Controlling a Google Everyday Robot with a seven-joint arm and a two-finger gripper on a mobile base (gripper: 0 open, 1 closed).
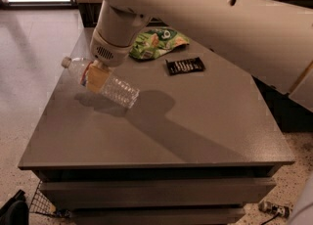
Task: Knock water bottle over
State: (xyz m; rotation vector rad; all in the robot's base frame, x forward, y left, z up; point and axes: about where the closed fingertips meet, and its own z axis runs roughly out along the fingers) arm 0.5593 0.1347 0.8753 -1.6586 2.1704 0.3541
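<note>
The water bottle point(119, 91) is clear and ribbed, with a white cap pointing up-left. It lies steeply tilted, almost on its side, low over the left part of the grey table point(205, 126). Its base end is close to the tabletop and its shadow lies just below it. My gripper point(98, 76) comes down from the white arm above and is shut on the bottle at its label band. A tan finger point(97, 78) covers most of the label.
A green snack bag point(156, 43) lies at the table's back middle. A black wrapped bar point(185, 65) lies to its right. The table's left edge is near the bottle's cap. A wire basket point(41, 200) sits on the floor at the lower left.
</note>
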